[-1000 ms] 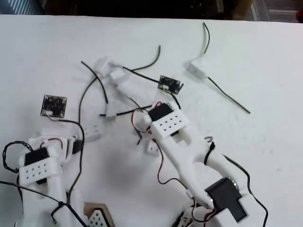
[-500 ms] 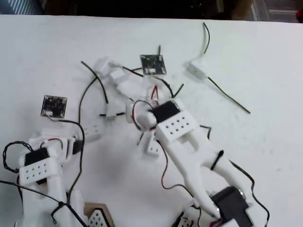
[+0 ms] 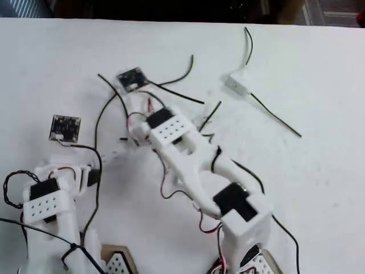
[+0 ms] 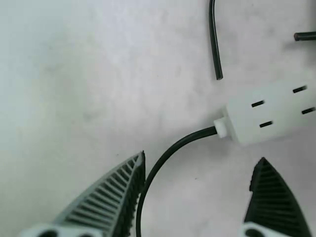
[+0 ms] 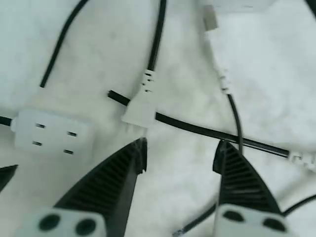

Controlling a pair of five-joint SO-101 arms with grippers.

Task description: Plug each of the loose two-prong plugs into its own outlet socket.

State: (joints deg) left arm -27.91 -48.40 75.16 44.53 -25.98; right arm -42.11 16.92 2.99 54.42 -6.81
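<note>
My right gripper point(image 5: 182, 144) is open and hangs just above a white two-prong plug point(image 5: 139, 109) on a black cord. A white outlet block point(image 5: 49, 136) with slot pairs lies beside that plug. A second white plug point(image 5: 232, 5) shows its metal prong at the picture's edge. My left gripper point(image 4: 201, 158) is open and empty, close to the corded end of the outlet block point(image 4: 269, 111). In the high view the right arm point(image 3: 188, 154) stretches toward the table's left-middle, over the outlet block point(image 3: 112, 155). Another outlet block point(image 3: 236, 84) lies at the back right.
Black cords point(image 3: 171, 91) cross the table's middle and pass under the right arm. The left arm point(image 3: 48, 205) stands at the front left. A thin cord point(image 3: 276, 117) trails from the back-right outlet block. A black cord end point(image 4: 215, 44) lies near the outlet block.
The right arm has swung left from the table's centre and now hangs over the plug and outlet block. The left arm has kept still.
</note>
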